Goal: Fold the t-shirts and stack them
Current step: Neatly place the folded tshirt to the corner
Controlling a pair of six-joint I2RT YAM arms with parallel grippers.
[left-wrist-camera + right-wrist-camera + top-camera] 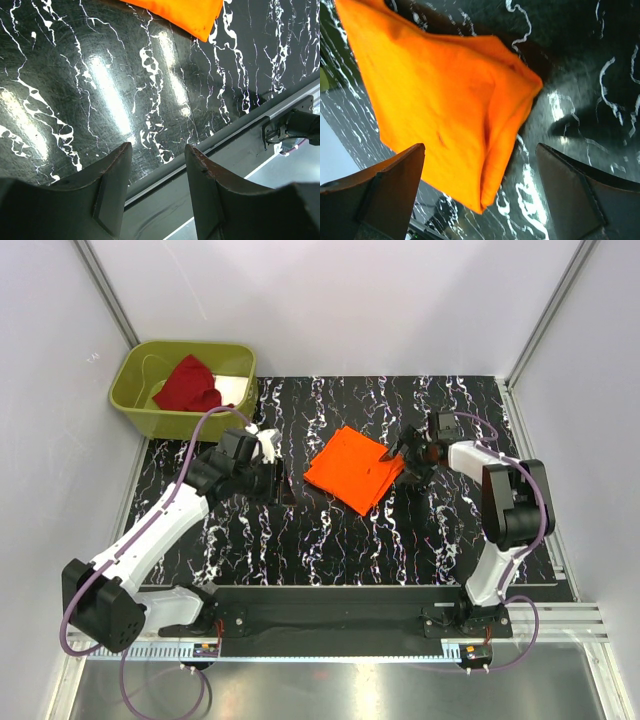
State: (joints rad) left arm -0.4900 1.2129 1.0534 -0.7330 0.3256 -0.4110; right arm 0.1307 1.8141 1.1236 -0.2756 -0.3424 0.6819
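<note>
The bright orange t-shirt (354, 469) lies folded into a compact square on the black marbled mat; it also shows in the right wrist view (445, 105) and its corner in the left wrist view (185, 15). The dark red t-shirt (188, 385) lies crumpled in the olive-green bin (132, 405). My right gripper (402, 458) is open and empty, hovering at the orange shirt's right edge, its fingers (395, 175) spread wide over it. My left gripper (285, 485) is open and empty, raised well above the mat to the left of the orange shirt.
The black marbled mat (330, 540) covers the table. The bin stands at the back left corner. White enclosure walls surround the table, and a metal rail (350, 600) with the arm bases runs along the near edge.
</note>
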